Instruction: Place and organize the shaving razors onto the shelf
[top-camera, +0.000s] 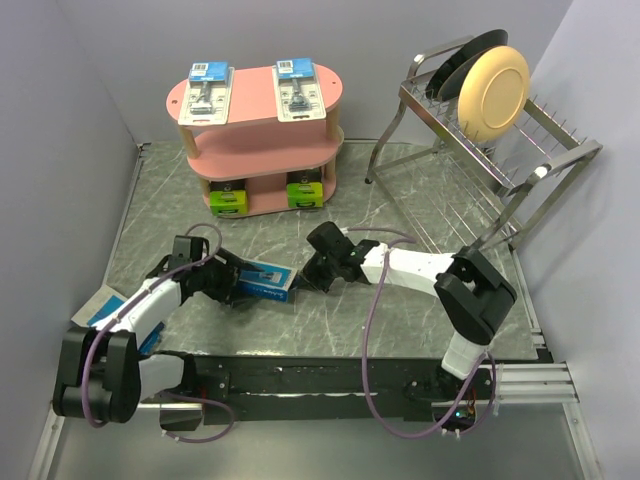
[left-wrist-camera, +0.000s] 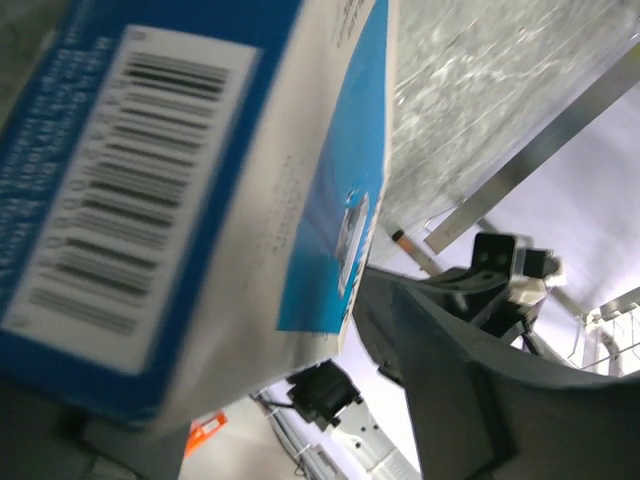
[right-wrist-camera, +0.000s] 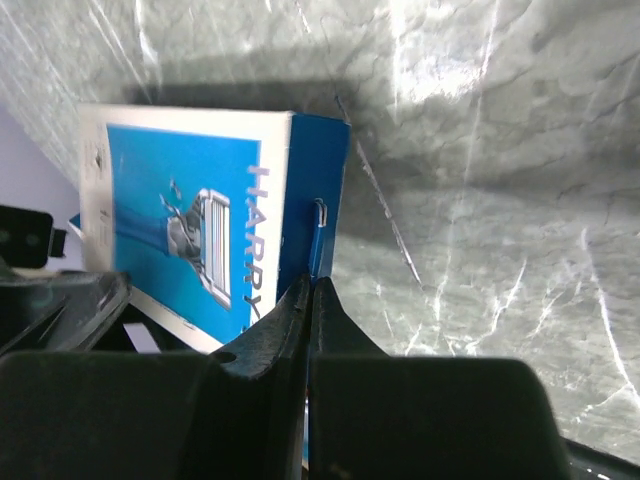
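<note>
A blue-carded razor pack (top-camera: 268, 283) is held between my two grippers in front of the shelf. My left gripper (top-camera: 232, 287) is at its left end. The pack fills the left wrist view (left-wrist-camera: 180, 200), touching one finger (left-wrist-camera: 470, 390) at the tip and hiding the other. My right gripper (right-wrist-camera: 312, 285) is pinched shut on the pack's thin hang-tab edge (right-wrist-camera: 318, 225). A second blue pack (top-camera: 100, 303) lies at the far left. The pink shelf (top-camera: 255, 130) has two clear blister packs (top-camera: 210, 92) (top-camera: 298, 90) on top and two black lime-ended boxes (top-camera: 229, 198) (top-camera: 304, 190) on its lowest tier.
A silver wire dish rack (top-camera: 520, 170) with a cream plate (top-camera: 492, 90) and dark plates stands at the back right. Grey walls close in the left and back. The second blue pack lies partly under my left arm.
</note>
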